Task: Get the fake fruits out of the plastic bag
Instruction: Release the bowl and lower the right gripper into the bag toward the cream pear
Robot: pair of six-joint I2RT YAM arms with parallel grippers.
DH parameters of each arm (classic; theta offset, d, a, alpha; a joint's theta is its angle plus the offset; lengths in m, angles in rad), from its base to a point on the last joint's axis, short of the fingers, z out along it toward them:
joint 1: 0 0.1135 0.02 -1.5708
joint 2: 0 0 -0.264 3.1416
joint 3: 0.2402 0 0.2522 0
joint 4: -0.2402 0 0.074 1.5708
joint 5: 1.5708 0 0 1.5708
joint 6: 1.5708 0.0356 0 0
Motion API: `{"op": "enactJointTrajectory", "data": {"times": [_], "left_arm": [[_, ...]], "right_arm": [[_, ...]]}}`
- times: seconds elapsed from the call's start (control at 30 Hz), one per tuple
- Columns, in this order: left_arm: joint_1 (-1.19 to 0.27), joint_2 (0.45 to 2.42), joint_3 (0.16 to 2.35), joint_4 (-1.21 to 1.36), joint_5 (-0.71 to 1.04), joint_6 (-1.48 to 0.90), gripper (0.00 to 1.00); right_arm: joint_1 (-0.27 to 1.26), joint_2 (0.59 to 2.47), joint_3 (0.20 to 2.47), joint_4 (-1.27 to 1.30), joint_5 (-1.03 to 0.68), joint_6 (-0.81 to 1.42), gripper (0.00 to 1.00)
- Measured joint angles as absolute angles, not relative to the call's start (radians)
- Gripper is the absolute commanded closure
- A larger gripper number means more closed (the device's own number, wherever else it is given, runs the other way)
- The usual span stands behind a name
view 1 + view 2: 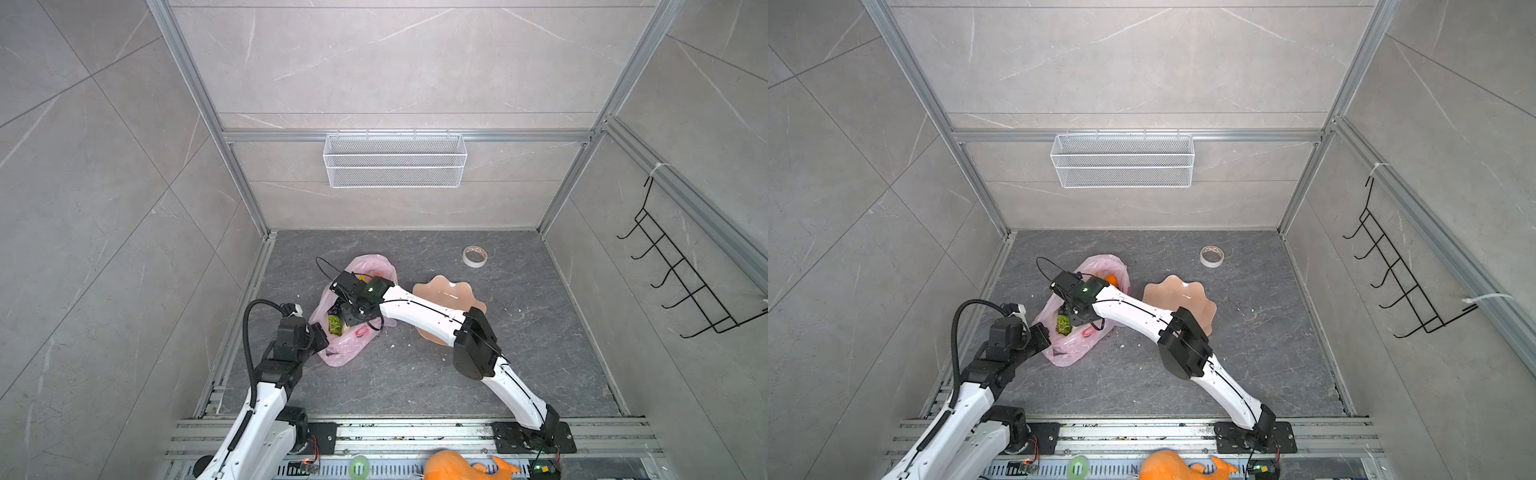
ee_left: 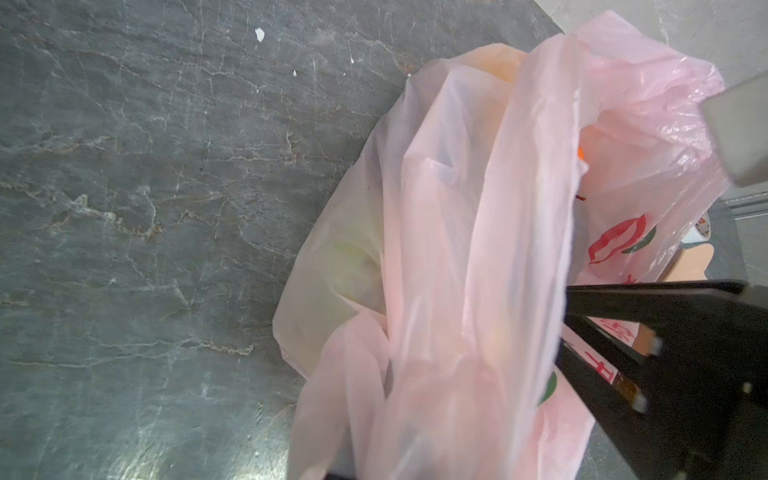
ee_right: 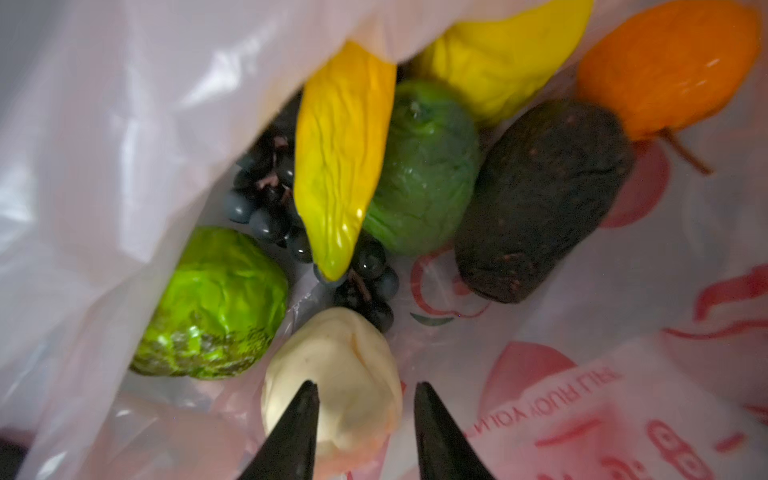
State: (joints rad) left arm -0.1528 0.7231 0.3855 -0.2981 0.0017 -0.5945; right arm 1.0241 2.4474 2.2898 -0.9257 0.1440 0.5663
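The pink plastic bag (image 1: 353,343) (image 1: 1067,353) lies on the dark floor with its mouth held open. My left gripper (image 1: 322,337) is shut on its near edge, and the film (image 2: 457,249) drapes over the jaws. My right gripper (image 3: 365,386) reaches inside, open, with its fingertips over the cream-white piece (image 3: 353,357). Further in lie the fake fruits: a banana (image 3: 340,166), lemon (image 3: 498,54), orange (image 3: 673,66), green avocado (image 3: 424,174), dark avocado (image 3: 544,199), lime-green fruit (image 3: 216,307) (image 1: 335,325) and black grapes (image 3: 266,195).
A peach scalloped plate (image 1: 449,291) lies right of the bag, partly under my right arm. A tape roll (image 1: 475,256) sits at the back right. A wire basket (image 1: 395,160) and a black hook rack (image 1: 681,270) hang on the walls. A large orange object (image 1: 449,467) is at the front edge.
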Motion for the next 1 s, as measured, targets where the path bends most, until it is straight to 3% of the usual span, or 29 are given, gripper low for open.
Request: {"op": "enactJointTrajectory", "data": {"times": [0.5,0.7,0.87,1.0], "left_arm": [[-0.153,0.868,0.408,-0.333,0.003,-0.636,0.91],[-0.153,0.870,0.409,-0.363,0.028,-0.672,0.76],[-0.153,0.850,0.443,-0.436,0.064,-0.694,0.53],[-0.153,0.835,0.482,-0.496,0.111,-0.713,0.41]], "right_arm": [[1.071,2.168,1.692,-0.614,0.126,0.633,0.58],[1.081,2.167,1.613,-0.597,0.122,0.644,0.54],[1.085,2.119,1.614,-0.588,0.127,0.644,0.50],[1.112,2.053,1.613,-0.584,0.153,0.645,0.45]]}}
